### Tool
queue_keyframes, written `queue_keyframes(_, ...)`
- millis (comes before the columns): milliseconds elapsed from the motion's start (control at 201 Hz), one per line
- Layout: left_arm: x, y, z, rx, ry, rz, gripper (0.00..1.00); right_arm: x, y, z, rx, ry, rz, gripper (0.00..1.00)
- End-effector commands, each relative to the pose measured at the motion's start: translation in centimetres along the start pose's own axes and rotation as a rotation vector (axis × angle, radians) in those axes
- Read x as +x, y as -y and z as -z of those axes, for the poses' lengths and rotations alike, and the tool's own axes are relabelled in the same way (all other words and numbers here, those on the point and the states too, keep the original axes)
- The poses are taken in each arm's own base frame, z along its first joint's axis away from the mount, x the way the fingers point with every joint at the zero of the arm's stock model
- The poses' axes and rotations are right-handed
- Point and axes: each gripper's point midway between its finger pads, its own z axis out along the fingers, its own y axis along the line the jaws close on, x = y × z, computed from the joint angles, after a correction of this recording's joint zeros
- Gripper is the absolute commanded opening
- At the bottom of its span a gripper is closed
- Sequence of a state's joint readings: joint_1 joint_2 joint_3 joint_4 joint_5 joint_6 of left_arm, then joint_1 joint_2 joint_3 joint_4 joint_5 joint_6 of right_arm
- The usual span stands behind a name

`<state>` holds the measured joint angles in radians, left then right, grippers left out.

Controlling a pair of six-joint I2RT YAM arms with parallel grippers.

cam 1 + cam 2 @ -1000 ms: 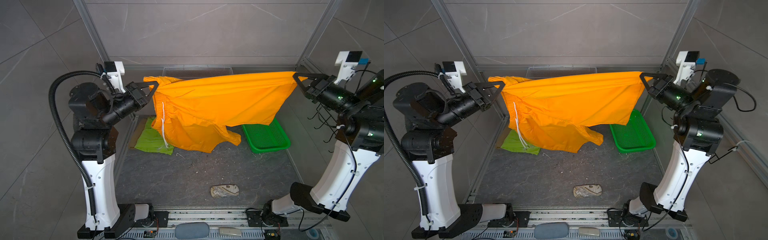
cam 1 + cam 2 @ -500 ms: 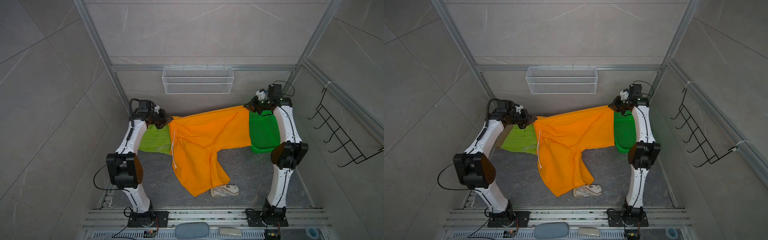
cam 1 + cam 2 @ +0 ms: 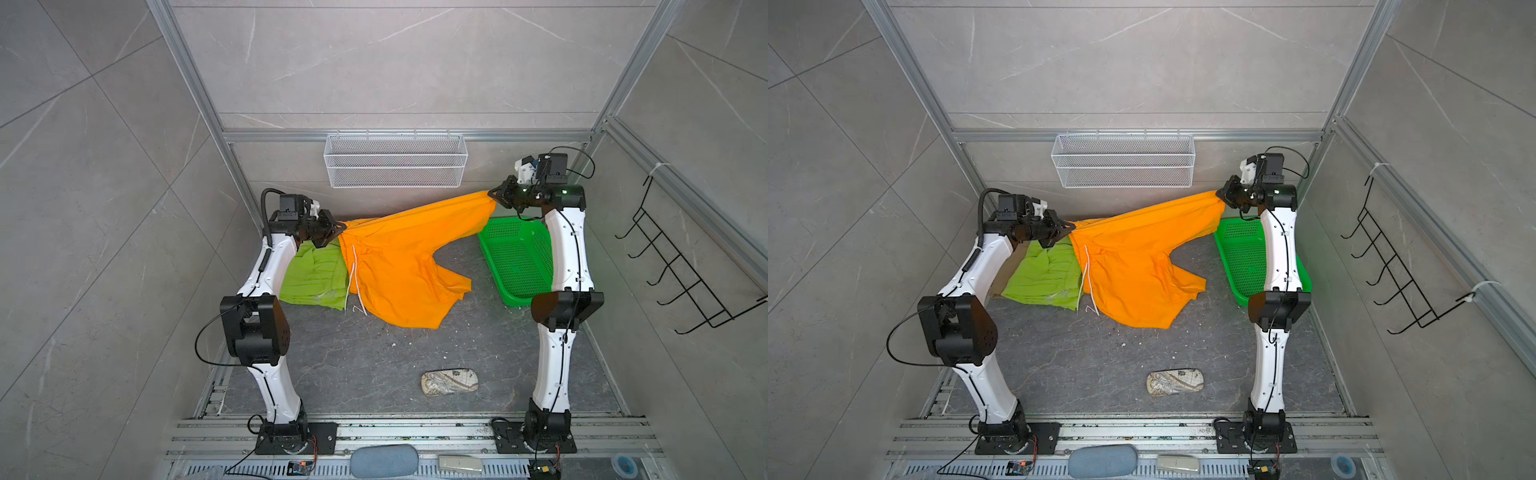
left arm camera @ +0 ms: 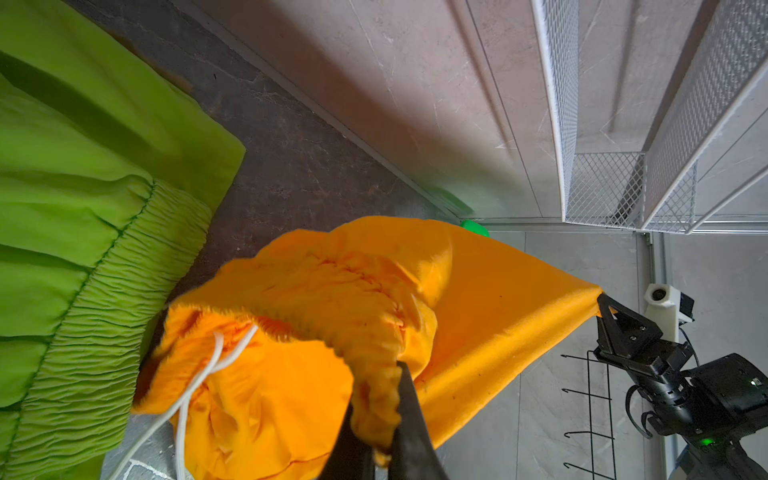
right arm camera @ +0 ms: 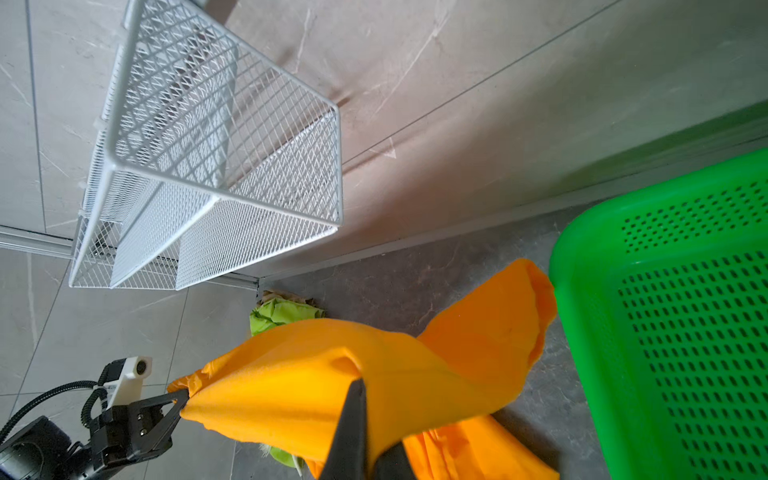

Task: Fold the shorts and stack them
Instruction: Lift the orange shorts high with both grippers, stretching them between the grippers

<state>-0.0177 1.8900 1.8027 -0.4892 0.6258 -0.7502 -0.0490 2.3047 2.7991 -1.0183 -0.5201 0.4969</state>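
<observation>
The orange shorts (image 3: 399, 266) (image 3: 1133, 270) hang stretched between both grippers at the back of the floor. My left gripper (image 3: 340, 227) (image 4: 380, 415) is shut on the gathered waistband (image 4: 374, 390), and white drawstrings (image 3: 353, 282) dangle from it. My right gripper (image 3: 492, 194) (image 5: 370, 415) is shut on a leg corner (image 5: 311, 382), held higher, above the basket's back end. The lower part of the orange cloth rests on the floor and overlaps the lime green shorts (image 3: 316, 274) (image 4: 75, 208). These lie flat on the left. A tan cloth edge (image 5: 286, 296) shows under the green.
A green perforated basket (image 3: 519, 257) (image 5: 665, 332) stands at the back right beside the right arm. A patterned beige pouch (image 3: 449, 382) lies near the front. A white wire basket (image 3: 395, 160) hangs on the back wall and a black hook rack (image 3: 685, 270) on the right wall.
Both arms have come down from high up, with the orange shorts still stretched between them. The hanging leg, which reached the pouch, now lies further back on the floor.
</observation>
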Motion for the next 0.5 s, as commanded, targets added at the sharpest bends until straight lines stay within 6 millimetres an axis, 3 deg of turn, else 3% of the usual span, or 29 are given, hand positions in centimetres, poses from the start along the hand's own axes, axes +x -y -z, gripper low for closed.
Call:
queue_keyframes(0, -4.7, 6.7, 8.9, 0.031, 0.291, -0.139, 0.0, -6.7, -1.8, 8.6, 0.033, 0.29, 0.079, 0.0)
queue_keyframes(125, -4.1, 14.7, 16.7, 0.131, 0.434, -0.266, 0.0, -7.2, -7.1, 14.4, -0.082, 0.367, 0.106, 0.0)
queue_keyframes(254, -1.5, 22.0, 25.3, 0.249, 0.554, -0.379, 0.0, -7.8, -11.0, 21.0, -0.229, 0.452, 0.083, 0.0)
queue_keyframes(364, 1.3, 26.2, 31.5, 0.34, 0.632, -0.428, 0.0, -8.0, -11.9, 24.9, -0.29, 0.511, 0.062, 0.0)
queue_keyframes(493, 4.0, 29.4, 36.2, 0.463, 0.68, -0.435, 0.0, -8.6, -12.3, 27.9, -0.322, 0.56, 0.06, 0.0)
